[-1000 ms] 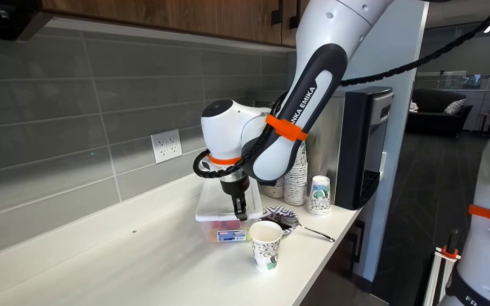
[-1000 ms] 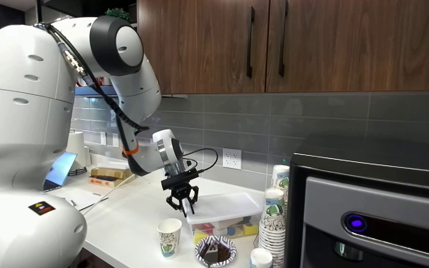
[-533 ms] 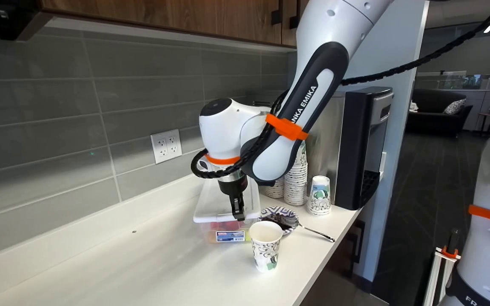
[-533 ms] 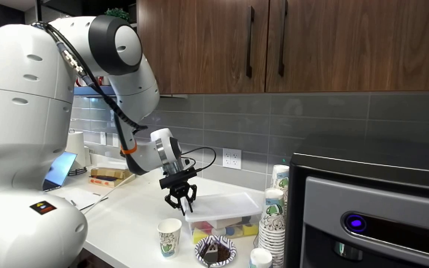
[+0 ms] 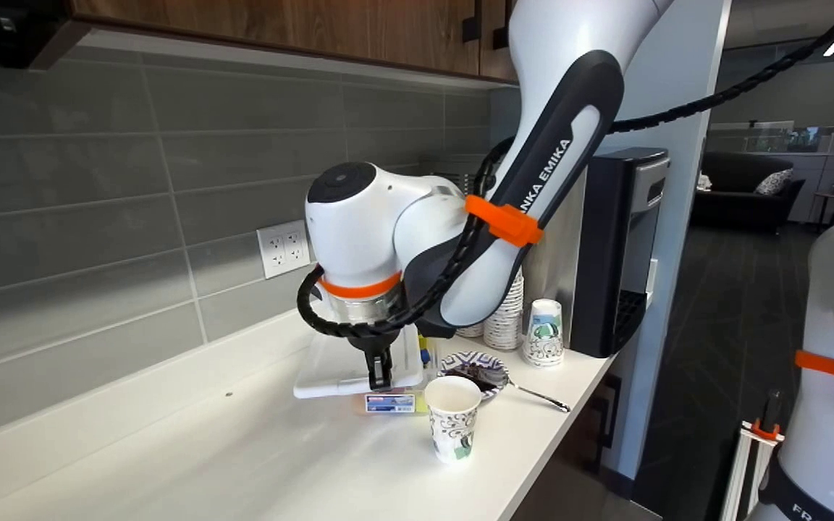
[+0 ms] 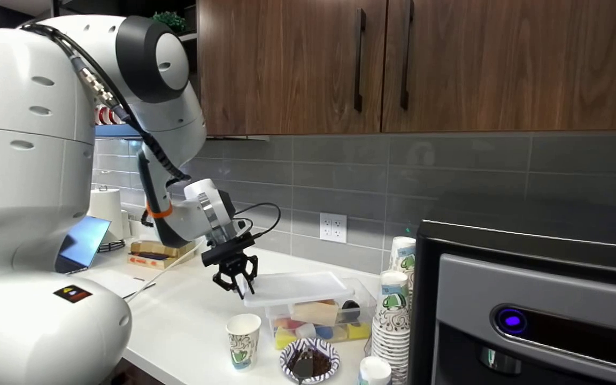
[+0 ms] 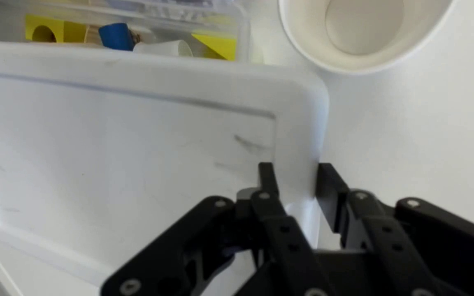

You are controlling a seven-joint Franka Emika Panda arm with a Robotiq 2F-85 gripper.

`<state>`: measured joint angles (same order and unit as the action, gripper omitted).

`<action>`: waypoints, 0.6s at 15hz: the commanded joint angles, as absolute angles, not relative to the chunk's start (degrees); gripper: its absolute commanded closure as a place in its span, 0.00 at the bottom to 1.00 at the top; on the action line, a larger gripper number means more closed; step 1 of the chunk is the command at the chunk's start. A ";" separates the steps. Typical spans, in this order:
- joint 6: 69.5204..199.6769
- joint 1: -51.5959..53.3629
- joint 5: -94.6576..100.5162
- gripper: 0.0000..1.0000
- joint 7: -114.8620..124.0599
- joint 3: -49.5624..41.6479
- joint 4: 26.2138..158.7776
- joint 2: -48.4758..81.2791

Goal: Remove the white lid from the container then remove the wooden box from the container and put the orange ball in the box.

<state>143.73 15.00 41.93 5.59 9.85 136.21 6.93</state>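
The white lid fills the left and middle of my wrist view; in an exterior view it juts out left past the container, leaving the right part uncovered. My gripper, right of centre in the wrist view, has the lid by its edge, fingers close together, one over the top face and one against the outer side. I judge this to be the first step, lid removal, partly done; whether the far edge rests on the container I can't tell. Next I should raise the lid clear and set it on the counter, lower left in an exterior view, without its corner catching the paper cup, upper right in the wrist view. The wooden box, as I read the pale tan shape inside the container, comes after; I can't pick out the orange ball.
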 commanded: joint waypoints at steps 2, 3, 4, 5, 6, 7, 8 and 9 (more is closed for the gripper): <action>142.28 17.24 50.22 0.92 12.02 11.89 138.26 3.10; 141.76 17.69 52.56 0.92 12.67 12.51 138.11 3.15; 140.98 18.22 54.16 0.92 12.68 13.34 137.79 3.41; 140.53 18.58 55.40 0.92 12.47 14.05 137.65 3.74; 140.51 18.95 56.02 0.92 11.78 14.86 137.57 4.45; 140.64 19.34 56.11 0.92 11.07 15.66 137.57 4.76; 140.85 19.86 56.27 0.92 10.55 16.46 137.42 5.42; 140.86 20.29 56.63 0.92 10.31 17.11 137.19 6.08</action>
